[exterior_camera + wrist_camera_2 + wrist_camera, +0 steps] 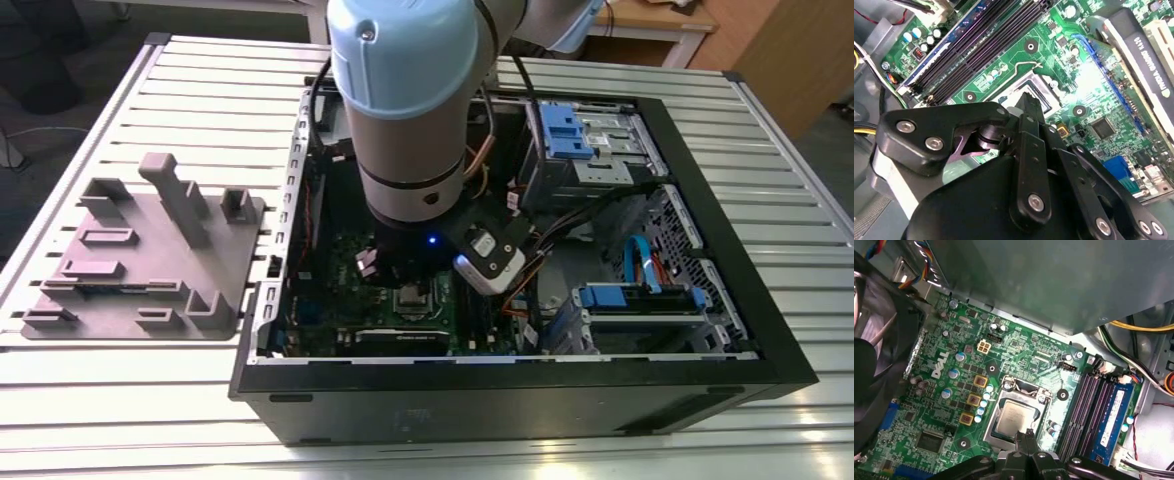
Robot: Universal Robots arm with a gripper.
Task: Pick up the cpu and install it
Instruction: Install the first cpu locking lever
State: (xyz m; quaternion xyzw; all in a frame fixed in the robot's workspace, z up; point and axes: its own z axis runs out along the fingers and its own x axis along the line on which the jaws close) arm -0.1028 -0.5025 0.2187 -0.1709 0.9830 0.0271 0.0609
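Note:
The cpu (1015, 416), a small silvery square chip, lies flat inside the metal socket frame (1004, 385) on the green motherboard (1019, 352). My gripper (1025, 436) hangs just above the cpu's edge, with its two thin black fingertips pressed together and nothing between them. In the second wrist view, the gripper (1027, 111) reaches down over the socket (1026, 86), and its black linkage covers much of the board (1054, 40). In the exterior view, my arm (407, 110) stands inside the open computer case (721, 250), over the socket (414, 298).
A grey moulded fixture plate (147, 260) lies on the slatted table (120, 420) at the exterior view's left. Memory slots (1094, 405), a black fan (874, 355), a graphics card (1149, 55), blue drive bays (574, 130) and loose cables (587, 205) crowd the case around the socket.

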